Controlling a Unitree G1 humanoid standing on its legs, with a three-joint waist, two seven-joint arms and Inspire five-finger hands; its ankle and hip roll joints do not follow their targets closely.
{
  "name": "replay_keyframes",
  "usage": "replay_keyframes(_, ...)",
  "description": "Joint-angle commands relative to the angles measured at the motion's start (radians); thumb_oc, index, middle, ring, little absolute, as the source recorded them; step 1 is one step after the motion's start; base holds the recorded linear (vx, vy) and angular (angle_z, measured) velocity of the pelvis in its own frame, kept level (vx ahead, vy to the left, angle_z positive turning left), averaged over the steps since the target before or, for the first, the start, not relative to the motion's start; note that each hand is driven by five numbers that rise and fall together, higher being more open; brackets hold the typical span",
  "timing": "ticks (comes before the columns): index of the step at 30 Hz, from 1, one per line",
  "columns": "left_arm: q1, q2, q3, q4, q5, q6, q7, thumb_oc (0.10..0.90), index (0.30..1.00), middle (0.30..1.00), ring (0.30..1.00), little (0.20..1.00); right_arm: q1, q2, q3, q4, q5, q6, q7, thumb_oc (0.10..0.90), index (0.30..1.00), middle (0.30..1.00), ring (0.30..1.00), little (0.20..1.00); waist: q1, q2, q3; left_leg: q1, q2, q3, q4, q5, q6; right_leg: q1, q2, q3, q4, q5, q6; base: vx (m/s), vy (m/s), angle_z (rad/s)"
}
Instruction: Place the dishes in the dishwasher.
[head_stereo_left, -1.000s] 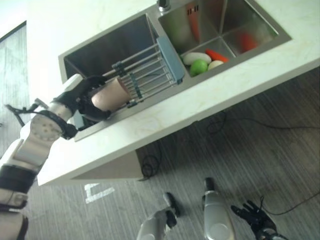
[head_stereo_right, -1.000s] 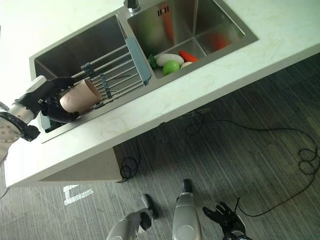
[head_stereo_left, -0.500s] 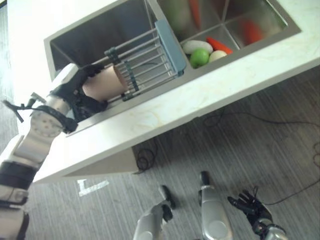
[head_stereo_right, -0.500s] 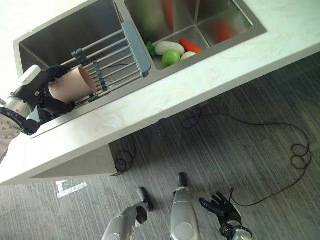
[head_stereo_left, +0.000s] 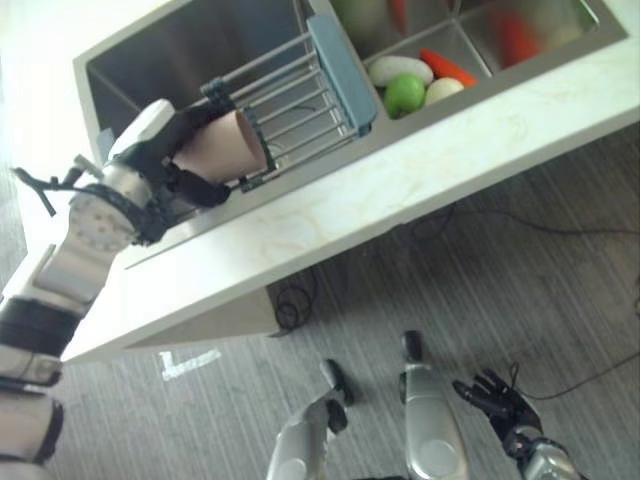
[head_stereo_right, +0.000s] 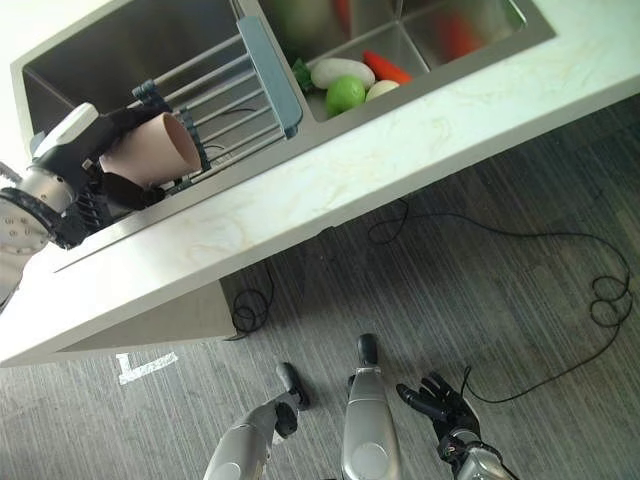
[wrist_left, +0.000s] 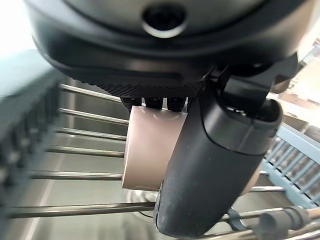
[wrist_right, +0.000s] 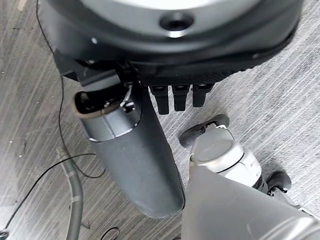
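The left robot hand (head_stereo_left: 165, 160) is curled round a pale pink cup (head_stereo_left: 225, 152), thumb on one side and fingers on the other — the left wrist view shows the thumb lying across the cup's side with the fingertips (wrist_left: 150, 103) hooked over its far edge. The cup lies tilted on its side, its open mouth turned away from the robot hand toward a wire dish rack (head_stereo_left: 295, 95) that spans the left basin of the steel sink (head_stereo_left: 170, 55). The cup's rim is over the middle of the rack; whether it touches the bars cannot be told. Beyond the rack, farther from the left robot hand, the right basin holds vegetables: a green round one (head_stereo_left: 404, 94), a white one (head_stereo_left: 396, 69) and an orange carrot (head_stereo_left: 447, 67). The sink is set in a pale marbled desk (head_stereo_left: 400, 170).

The right robot hand (head_stereo_left: 495, 398) hangs low over the grey floor (head_stereo_left: 560, 290), well away from the sink, its fingers loosely spread and holding nothing.
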Motion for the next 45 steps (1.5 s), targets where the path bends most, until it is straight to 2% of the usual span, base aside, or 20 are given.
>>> replay_keyframes(1, -0.079, 0.014, 0.01, 0.002, -0.029, 0.014, -0.023, 0.8, 0.9, 0.9, 0.9, 0.9, 0.035, -0.037, 0.011, -0.05, 0.036, -0.008, -0.003, 0.8, 0.9, 0.9, 0.9, 0.9, -0.025, -0.011, -0.028, -0.057, -0.002, -0.07, 0.13, -0.122, -0.022, 0.007, -0.049, -0.042, -0.031, -0.021, 0.11, 0.0, 0.004, -0.09)
replay_keyframes(2, -0.088, 0.007, 0.002, 0.014, -0.03, 0.021, -0.033, 0.758, 0.836, 0.836, 0.836, 0.836, 0.033, -0.039, 0.013, -0.049, 0.039, -0.012, -0.002, 0.8, 0.9, 0.9, 0.9, 0.9, -0.027, -0.01, -0.025, -0.058, -0.002, -0.069, 0.13, -0.121, -0.023, 0.004, -0.048, -0.041, -0.031, -0.02, 0.11, 0.0, 0.001, -0.06)
replay_keyframes(3, -0.093, 0.004, -0.003, 0.02, -0.029, 0.027, -0.041, 0.648, 0.672, 0.672, 0.672, 0.672, 0.031, -0.039, 0.012, -0.048, 0.038, -0.014, 0.0, 0.8, 0.9, 0.9, 0.9, 0.9, -0.028, -0.01, -0.024, -0.06, -0.002, -0.068, 0.13, -0.12, -0.023, 0.002, -0.048, -0.041, -0.031, -0.019, 0.11, 0.0, -0.001, -0.04)
replay_keyframes(4, -0.098, 0.002, -0.009, 0.032, -0.025, 0.027, -0.05, 0.4, 0.3, 0.3, 0.3, 0.3, 0.028, -0.042, 0.012, -0.05, 0.037, -0.015, 0.001, 0.8, 0.9, 0.9, 0.9, 0.9, -0.03, -0.009, -0.021, -0.061, -0.001, -0.067, 0.13, -0.119, -0.024, 0.0, -0.048, -0.04, -0.031, -0.018, 0.11, 0.0, 0.0, 0.0)
replay_keyframes(10, -0.123, 0.0, -0.033, 0.083, -0.028, 0.017, -0.041, 0.4, 0.3, 0.3, 0.3, 0.3, 0.024, -0.046, 0.02, -0.06, 0.04, -0.021, -0.001, 0.8, 0.9, 0.9, 0.9, 0.9, -0.033, -0.014, -0.014, -0.064, 0.007, -0.061, 0.13, -0.116, -0.027, -0.007, -0.045, -0.045, -0.031, -0.016, 0.109, -0.02, -0.01, -0.02)
replay_keyframes(13, -0.111, 0.011, -0.017, 0.072, -0.015, -0.022, 0.007, 0.4, 0.3, 0.3, 0.3, 0.3, 0.034, -0.039, 0.015, -0.053, 0.031, -0.027, -0.003, 0.8, 0.9, 0.9, 0.9, 0.9, -0.03, -0.015, -0.026, -0.052, 0.009, -0.056, 0.13, -0.12, -0.029, 0.006, -0.046, -0.056, -0.031, -0.023, 0.108, 0.0, 0.0, 0.0)
replay_keyframes(18, -0.07, 0.036, 0.042, 0.02, -0.029, -0.042, 0.129, 0.4, 0.3, 0.3, 0.3, 0.3, 0.06, -0.021, 0.008, -0.036, -0.001, -0.033, -0.009, 0.8, 0.9, 0.9, 0.9, 0.9, -0.023, -0.016, -0.067, -0.008, 0.012, -0.046, 0.13, -0.13, -0.03, 0.051, -0.047, -0.078, -0.031, -0.042, 0.102, 0.02, -0.011, 0.02)
replay_keyframes(19, -0.032, 0.048, 0.093, -0.001, -0.019, -0.07, 0.185, 0.4, 0.3, 0.3, 0.3, 0.3, 0.079, -0.004, 0.004, -0.015, -0.021, -0.035, -0.009, 0.8, 0.9, 0.9, 0.9, 0.9, -0.013, -0.021, -0.105, 0.026, 0.012, -0.042, 0.13, -0.136, -0.029, 0.086, -0.047, -0.091, -0.031, -0.055, 0.098, 0.08, -0.061, 0.18)
replay_keyframes(22, 0.001, 0.067, 0.143, -0.032, -0.016, -0.093, 0.261, 0.4, 0.3, 0.3, 0.3, 0.3, 0.094, 0.009, 0.008, 0.006, -0.031, -0.047, 0.005, 0.8, 0.9, 0.9, 0.9, 0.9, -0.002, -0.022, -0.145, 0.059, 0.012, -0.043, 0.13, -0.141, -0.029, 0.122, -0.046, -0.106, -0.031, -0.07, 0.092, 0.08, -0.063, 0.27)
replay_keyframes(23, 0.031, 0.082, 0.182, -0.059, 0.002, -0.107, 0.285, 0.4, 0.3, 0.3, 0.3, 0.3, 0.103, 0.018, 0.012, 0.009, -0.042, -0.05, 0.015, 0.8, 0.9, 0.9, 0.9, 0.9, 0.011, -0.021, -0.176, 0.084, 0.012, -0.046, 0.13, -0.142, -0.03, 0.154, -0.044, -0.119, -0.031, -0.084, 0.085, 0.08, -0.057, 0.3)
replay_keyframes(28, 0.165, 0.124, 0.334, -0.133, -0.022, -0.1, 0.353, 0.4, 0.3, 0.3, 0.3, 0.3, 0.106, 0.032, 0.042, 0.021, -0.122, -0.031, 0.026, 0.8, 0.9, 0.9, 0.9, 0.9, 0.068, -0.01, -0.258, 0.138, 0.004, -0.064, 0.13, -0.141, -0.039, 0.236, -0.044, -0.172, -0.031, -0.128, 0.064, 0.11, -0.046, 0.25)
replay_keyframes(30, 0.254, 0.141, 0.43, -0.159, -0.041, -0.09, 0.369, 0.4, 0.3, 0.3, 0.3, 0.3, 0.099, 0.033, 0.056, 0.051, -0.16, -0.026, 0.03, 0.8, 0.9, 0.9, 0.9, 0.9, 0.108, -0.003, -0.288, 0.151, 0.006, -0.087, 0.13, -0.129, -0.05, 0.276, -0.042, -0.203, -0.031, -0.148, 0.052, 0.1, -0.043, 0.27)
replay_keyframes(35, 0.41, 0.165, 0.601, -0.179, -0.077, -0.059, 0.389, 0.4, 0.3, 0.3, 0.3, 0.3, 0.077, 0.027, 0.072, 0.1, -0.251, -0.016, 0.049, 0.8, 0.9, 0.9, 0.9, 0.9, 0.165, 0.014, -0.318, 0.136, 0.041, -0.125, 0.13, -0.099, -0.075, 0.318, -0.033, -0.254, -0.031, -0.178, 0.038, 0.01, -0.003, 0.42)
replay_keyframes(37, 0.504, 0.161, 0.694, -0.173, -0.103, -0.061, 0.388, 0.4, 0.3, 0.3, 0.3, 0.3, 0.069, 0.022, 0.078, 0.124, -0.295, -0.008, 0.047, 0.8, 0.9, 0.9, 0.9, 0.9, 0.192, 0.019, -0.328, 0.112, 0.072, -0.126, 0.13, -0.082, -0.088, 0.336, -0.034, -0.303, -0.031, -0.19, 0.036, -0.09, 0.013, 0.63)
replay_keyframes(39, 0.539, 0.144, 0.723, -0.168, -0.122, -0.084, 0.367, 0.4, 0.3, 0.3, 0.3, 0.3, 0.072, 0.02, 0.066, 0.134, -0.307, 0.0, 0.039, 0.8, 0.9, 0.9, 0.9, 0.9, 0.195, 0.016, -0.337, 0.12, 0.107, -0.073, 0.13, -0.087, -0.104, 0.364, -0.05, -0.356, -0.031, -0.216, 0.039, -0.06, 0.019, 1.18)
replay_keyframes(41, 0.54, 0.108, 0.71, -0.171, -0.164, -0.114, 0.344, 0.4, 0.3, 0.3, 0.3, 0.3, 0.079, 0.02, 0.044, 0.138, -0.289, 0.011, 0.022, 0.8, 0.9, 0.9, 0.9, 0.9, 0.185, 0.006, -0.335, 0.135, 0.164, 0.065, 0.13, -0.063, -0.107, 0.391, -0.078, -0.457, -0.031, -0.206, 0.031, -0.16, 0.06, 2.04)
replay_keyframes(43, 0.543, 0.061, 0.692, -0.182, -0.166, -0.148, 0.318, 0.4, 0.3, 0.3, 0.3, 0.3, 0.08, 0.022, 0.038, 0.144, -0.257, 0.011, 0.02, 0.8, 0.9, 0.9, 0.9, 0.9, 0.181, -0.003, -0.337, 0.142, 0.19, 0.151, 0.13, -0.051, -0.103, 0.405, -0.092, -0.52, -0.031, -0.196, 0.028, -0.15, 0.082, 2.41)
replay_keyframes(45, 0.552, -0.017, 0.645, -0.205, -0.125, -0.13, 0.3, 0.4, 0.3, 0.3, 0.3, 0.3, 0.075, 0.036, 0.028, 0.15, -0.247, 0.008, 0.018, 0.8, 0.9, 0.9, 0.9, 0.9, 0.175, -0.013, -0.341, 0.145, 0.214, 0.216, 0.13, -0.046, -0.1, 0.417, -0.096, -0.573, -0.031, -0.188, 0.027, -0.07, 0.192, 2.09)
